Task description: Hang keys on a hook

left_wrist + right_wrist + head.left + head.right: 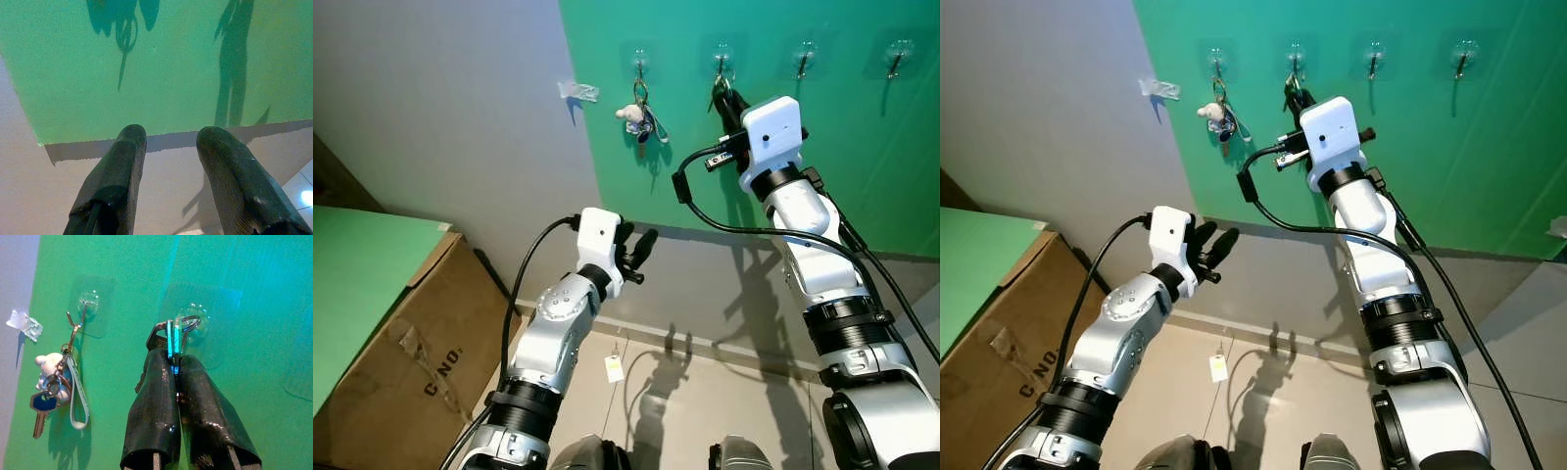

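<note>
— So where is your right pincer [175, 368]?

— Up against the green wall panel [842, 176], my right arm stretched high. Its two black fingers [156, 396] are pressed together on keys seen edge-on, which hang from the key ring [190, 323] with a dark key [155, 337]. That bunch of keys [722, 90] sits right at the second clear hook [191, 313] in the row, the ring overlapping the hook's metal prong. I cannot tell whether the ring is over the prong or only in front of it.

— And the hook beside it?

— The first hook [88, 301], nearest the edge of the green, has another set hanging from it: a small white bear charm [49, 367], a pale strap loop [78, 401] and a key with a blue head [41, 406]. Just off the green, on the grey wall, there is a crumpled scrap of clear tape [22, 323]. Two more hooks [805, 57] follow along the row on my right side, each with a bare prong.

— What about your left pincer [636, 253]?

— Lower, held out in front of me toward the wall, well below the hooks. Its fingers [117, 181] stand apart with a clear gap between them, and nothing is in that gap. Past them I see the lower edge of the green panel and shadows on it.

— Anything else around?

— A brown cardboard box [411, 352] stands by the wall on my left, and a small white tag [614, 368] lies on the tiled floor [744, 401] between my arms.
</note>
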### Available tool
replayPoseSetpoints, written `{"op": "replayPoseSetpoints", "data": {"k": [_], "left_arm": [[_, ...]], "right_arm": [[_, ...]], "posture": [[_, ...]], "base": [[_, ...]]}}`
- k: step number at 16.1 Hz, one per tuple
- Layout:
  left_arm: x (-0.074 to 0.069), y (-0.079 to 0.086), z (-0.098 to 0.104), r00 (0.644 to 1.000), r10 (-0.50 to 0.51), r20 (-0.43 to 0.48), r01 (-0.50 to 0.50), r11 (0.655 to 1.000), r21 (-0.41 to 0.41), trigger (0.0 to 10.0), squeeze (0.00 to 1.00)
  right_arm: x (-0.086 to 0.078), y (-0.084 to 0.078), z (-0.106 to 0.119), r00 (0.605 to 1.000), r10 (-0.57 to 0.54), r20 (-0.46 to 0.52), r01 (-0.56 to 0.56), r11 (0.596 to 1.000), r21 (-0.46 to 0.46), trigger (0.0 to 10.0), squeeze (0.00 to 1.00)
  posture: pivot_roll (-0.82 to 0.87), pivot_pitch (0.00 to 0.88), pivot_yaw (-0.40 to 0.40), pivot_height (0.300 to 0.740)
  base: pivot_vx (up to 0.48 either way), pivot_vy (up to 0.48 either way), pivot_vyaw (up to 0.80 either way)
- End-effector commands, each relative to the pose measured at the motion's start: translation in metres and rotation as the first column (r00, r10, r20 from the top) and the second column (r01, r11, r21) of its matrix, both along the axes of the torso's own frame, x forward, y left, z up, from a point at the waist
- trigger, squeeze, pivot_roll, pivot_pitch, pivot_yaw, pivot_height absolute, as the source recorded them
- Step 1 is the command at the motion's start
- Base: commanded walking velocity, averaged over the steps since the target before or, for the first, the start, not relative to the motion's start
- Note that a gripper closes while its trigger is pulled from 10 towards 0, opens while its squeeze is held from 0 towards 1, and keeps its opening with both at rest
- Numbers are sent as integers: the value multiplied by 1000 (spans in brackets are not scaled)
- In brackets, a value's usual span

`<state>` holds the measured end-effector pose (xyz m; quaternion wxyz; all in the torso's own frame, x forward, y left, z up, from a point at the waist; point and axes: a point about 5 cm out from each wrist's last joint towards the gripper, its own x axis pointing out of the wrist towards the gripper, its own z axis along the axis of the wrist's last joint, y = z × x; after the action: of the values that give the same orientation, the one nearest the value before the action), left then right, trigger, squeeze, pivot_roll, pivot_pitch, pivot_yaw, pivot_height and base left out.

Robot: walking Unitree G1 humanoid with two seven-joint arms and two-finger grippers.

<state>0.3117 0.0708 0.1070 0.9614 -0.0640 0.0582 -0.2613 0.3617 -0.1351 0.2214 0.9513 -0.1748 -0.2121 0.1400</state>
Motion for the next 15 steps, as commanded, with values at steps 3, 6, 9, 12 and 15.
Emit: {"op": "replayPoseSetpoints", "data": {"k": [3, 6, 9, 12, 15], "left_arm": [[1, 3, 4, 999, 32, 34, -32, 999, 13, 10000, 0], [0, 1, 5, 998, 35, 44, -36, 999, 13, 10000, 0], [1, 1, 6, 998, 35, 50, -36, 999, 14, 10000, 0], [3, 2, 9, 998, 37, 59, -38, 999, 16, 10000, 0], [4, 4, 9, 997, 41, 61, -42, 999, 21, 10000, 0]], "right_arm": [[4, 7, 6, 998, 49, 27, -49, 999, -11, 0, 0], [6, 10, 7, 996, 88, 28, -88, 996, -17, 0, 0], [8, 14, 7, 992, 125, 15, -125, 992, -5, 0, 0], [12, 18, 4, 984, 168, -55, -162, 982, 98, 0, 0], [15, 18, 4, 974, 201, -101, -178, 963, 201, 0, 0]], "posture": [[-241, 51, 125, 717], [-236, 39, 116, 717], [-230, 28, 112, 717], [-227, 22, 108, 717], [-227, 24, 109, 717]], "base": [[0, 0, 0], [0, 0, 0], [0, 0, 0], [0, 0, 0], [0, 0, 0]]}}
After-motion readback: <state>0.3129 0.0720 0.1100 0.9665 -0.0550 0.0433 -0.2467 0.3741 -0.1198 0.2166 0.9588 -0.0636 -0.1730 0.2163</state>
